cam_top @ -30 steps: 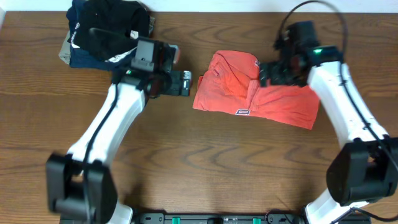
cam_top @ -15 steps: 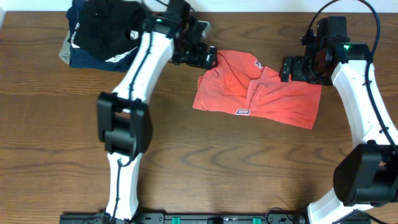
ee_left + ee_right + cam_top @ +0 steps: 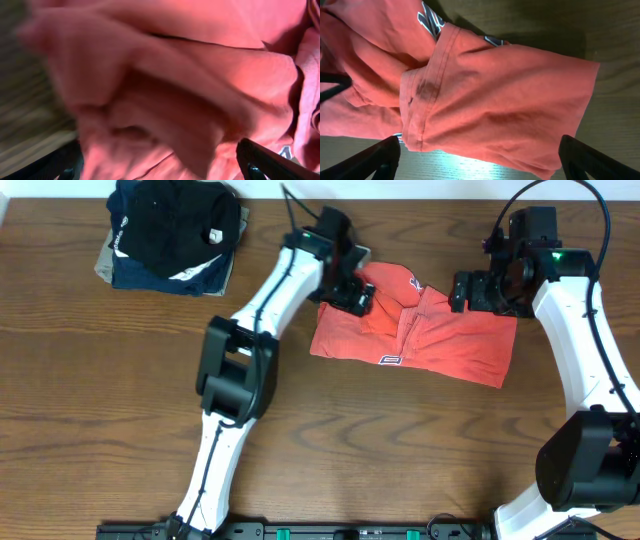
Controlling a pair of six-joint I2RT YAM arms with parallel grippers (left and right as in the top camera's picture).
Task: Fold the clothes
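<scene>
Since a second earlier, the left gripper [image 3: 350, 285] had been swung from the bare wood left of the shirt up to the garment's upper left corner, while the right gripper [image 3: 468, 290] had been drawn back from the middle fold to the upper right edge. Both sets of jaws were seen spread wide with nothing caught between them. In the left wrist view the fingertips [image 3: 260, 160] were parted at the lower corners, and blurred red cloth filled the space close beneath. The T-shirt [image 3: 440, 340] was found lying crumpled and half-folded on the table [image 3: 100, 410] between the two arms, well apart from the stack of dark folded garments [image 3: 170, 235] at the far left. For the step judged to be in hand — taking hold of that upper left corner — a thin edge ought to be pinched, not the heaped ridge. The far side should be held level by the right arm so that the cloth is drawn flat rather than dragged. Of writing, little could be read: white lettering [image 3: 432, 22] was glimpsed in the right wrist view, cut off by a fold, and a small white label [image 3: 390, 360] near the lower edge was too small to be made out — no brand could be told.
</scene>
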